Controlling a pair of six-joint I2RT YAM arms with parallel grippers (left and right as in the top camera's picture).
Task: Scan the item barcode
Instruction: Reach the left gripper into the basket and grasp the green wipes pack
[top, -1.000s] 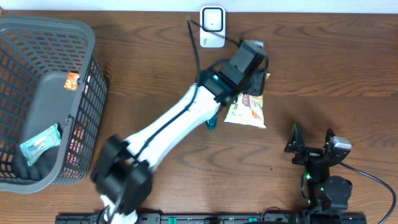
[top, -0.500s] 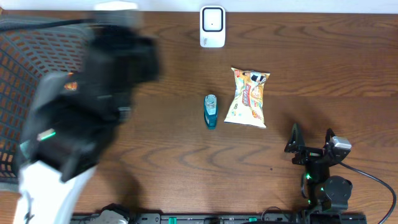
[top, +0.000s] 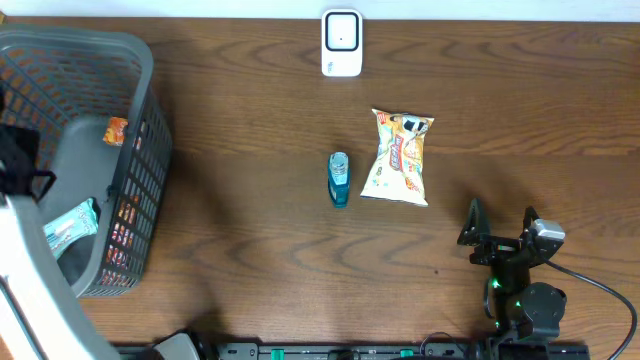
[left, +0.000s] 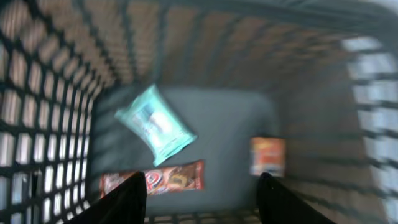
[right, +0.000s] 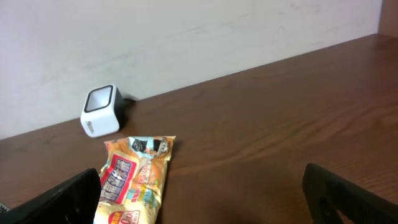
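The teal packet (left: 155, 123) lies flat on the floor of the grey mesh basket (top: 130, 50), directly under my left gripper (left: 202, 180), whose fingers stand apart with nothing between them. Just below the packet in the left wrist view lies a brown and red bar wrapper (left: 163, 178), and off to the other side a small orange packet (left: 267, 156) sits against the basket wall. That view is blurred, so I can read no print or barcode on any of them. The basket's walls rise on every side of these three, leaving the open top as the only way in, and my left arm (top: 30, 290) crosses its near rim. The basket stands at the left edge of the wooden table (top: 250, 250). The white barcode scanner (top: 341, 43) is well apart from it, at the middle of the far edge, with bare wood between. Nearer the middle lie a snack bag (top: 399, 158) and, just beside it, a small blue tube (top: 339, 179). My right gripper (right: 199, 177) is spread wide and empty, low at the near right, facing the bag and scanner.
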